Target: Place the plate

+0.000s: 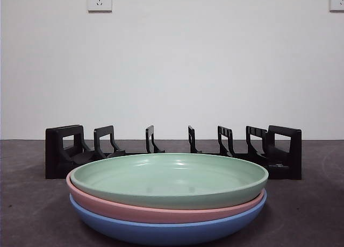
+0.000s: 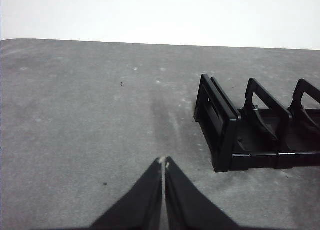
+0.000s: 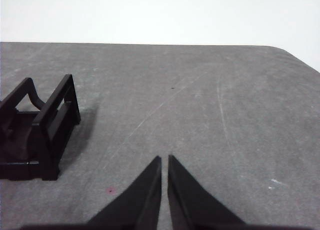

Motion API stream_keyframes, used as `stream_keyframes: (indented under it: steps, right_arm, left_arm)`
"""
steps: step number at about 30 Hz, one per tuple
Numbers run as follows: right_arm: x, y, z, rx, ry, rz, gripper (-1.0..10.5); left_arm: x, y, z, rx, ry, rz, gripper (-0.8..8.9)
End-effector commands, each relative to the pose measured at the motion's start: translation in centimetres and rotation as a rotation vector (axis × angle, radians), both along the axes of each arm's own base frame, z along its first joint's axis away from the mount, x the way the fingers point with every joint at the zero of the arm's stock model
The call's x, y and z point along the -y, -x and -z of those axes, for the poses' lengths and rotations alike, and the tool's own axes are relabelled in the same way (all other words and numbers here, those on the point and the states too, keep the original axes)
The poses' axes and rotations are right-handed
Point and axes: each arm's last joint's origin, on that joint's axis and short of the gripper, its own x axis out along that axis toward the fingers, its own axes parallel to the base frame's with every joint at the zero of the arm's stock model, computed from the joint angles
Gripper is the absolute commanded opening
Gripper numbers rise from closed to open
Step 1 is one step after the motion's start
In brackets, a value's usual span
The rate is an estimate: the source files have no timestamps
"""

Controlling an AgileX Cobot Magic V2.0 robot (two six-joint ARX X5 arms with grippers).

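Grey table (image 1: 32, 214) | left gripper (image 2: 164, 162) pressed together, holding nothing | right gripper (image 3: 164, 159) nearly closed, holding nothing

Table (image 1: 32, 214): dark grey matte top w/ faint scuffs & pale streaks, runs back to a white wall. Directly on it, 2 things. Near the front: stack of 3 shallow plates; only the blue plate (image 1: 166, 231) at the bottom touches the table, w/ pink plate (image 1: 161, 209) nested in it & green plate (image 1: 169, 180) on top. Behind the stack, close to it: black dish rack (image 1: 64, 150) w/ upright dividers, lying lengthwise across the table, slots empty. Rack's end frames show in both wrist views, resting flat on the grey surface (image 2: 75, 115), w/ open tabletop (image 3: 210, 104) to either side.
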Motion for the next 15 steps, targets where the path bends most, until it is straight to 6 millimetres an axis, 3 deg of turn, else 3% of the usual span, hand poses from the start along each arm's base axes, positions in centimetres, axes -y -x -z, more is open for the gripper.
stream_keyframes:
  steps: [1, 15]
  right_arm:
    - [0.02, -0.04, -0.05, 0.015, -0.005, 0.005, 0.2]
    - [0.01, -0.07, -0.31, 0.042, -0.006, 0.005, 0.2]
  left_arm:
    - [0.0, -0.11, 0.56, -0.008, 0.001, 0.003, 0.08]
    - [0.0, -0.11, 0.55, -0.008, 0.001, 0.003, 0.07]
